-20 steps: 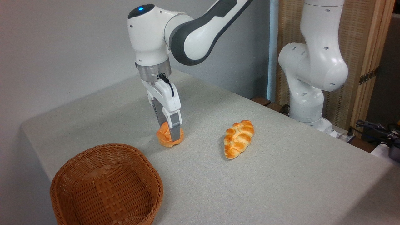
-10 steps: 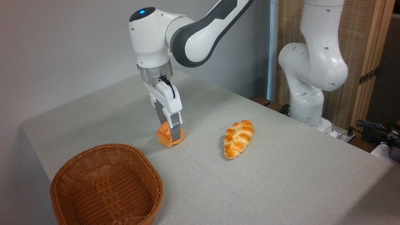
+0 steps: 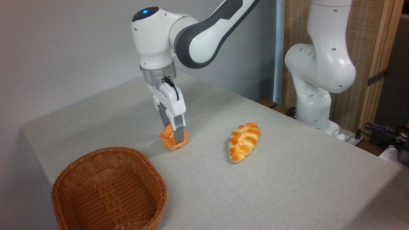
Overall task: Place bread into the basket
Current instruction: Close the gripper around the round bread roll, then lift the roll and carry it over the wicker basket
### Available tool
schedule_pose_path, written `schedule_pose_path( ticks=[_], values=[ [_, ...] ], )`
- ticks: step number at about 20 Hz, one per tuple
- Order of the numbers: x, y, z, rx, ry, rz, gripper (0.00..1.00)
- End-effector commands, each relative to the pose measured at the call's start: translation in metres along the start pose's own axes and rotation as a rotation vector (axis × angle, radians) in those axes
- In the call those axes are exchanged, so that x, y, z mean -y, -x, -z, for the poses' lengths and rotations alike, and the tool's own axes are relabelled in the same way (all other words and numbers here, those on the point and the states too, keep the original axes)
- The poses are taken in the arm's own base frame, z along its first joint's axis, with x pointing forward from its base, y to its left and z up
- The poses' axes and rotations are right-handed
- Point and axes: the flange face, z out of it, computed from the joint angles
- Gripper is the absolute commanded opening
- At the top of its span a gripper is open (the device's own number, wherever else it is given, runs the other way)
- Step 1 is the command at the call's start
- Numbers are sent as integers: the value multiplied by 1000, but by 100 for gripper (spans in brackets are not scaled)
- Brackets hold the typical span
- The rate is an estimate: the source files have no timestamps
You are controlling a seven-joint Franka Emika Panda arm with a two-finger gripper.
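So we've got the gripper (image 3: 175,138) still closing around the little knotted bun (image 3: 172,141), one grey finger (image 3: 179,135) pressed across its front and the other hidden behind it, so we wouldn't call that a hold on the bun yet. Compared with a second ago the wrist hasn't moved, and the bun sits about where it was, on the tablecloth (image 3: 287,179). To us that reads as the grab still going on and the lift not yet started. The empty wicker basket (image 3: 108,191) waits at roughly 7 o'clock from the bun, well apart, and the braided loaf (image 3: 244,141) lies off at 3 o'clock, untouched. No brands, labels or writing we can read anywhere.
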Motion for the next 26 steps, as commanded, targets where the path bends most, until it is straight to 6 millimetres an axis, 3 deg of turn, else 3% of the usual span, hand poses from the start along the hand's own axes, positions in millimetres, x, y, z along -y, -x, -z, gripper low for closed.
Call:
schedule_pose_path(
  ticks=[1,7,15,17,19,22,23,26],
  values=[
    [5,-2,5,-10,-13,-2,50],
    [7,-4,20,9,2,-1,49],
    [39,-5,92,36,21,32,47],
    [53,-8,112,62,-30,21,47],
    [79,-8,132,40,-56,51,47],
    [108,-33,137,7,-85,60,51],
    [127,-39,136,-6,-94,79,51],
    [166,-66,124,-43,-112,92,52]
  ],
)
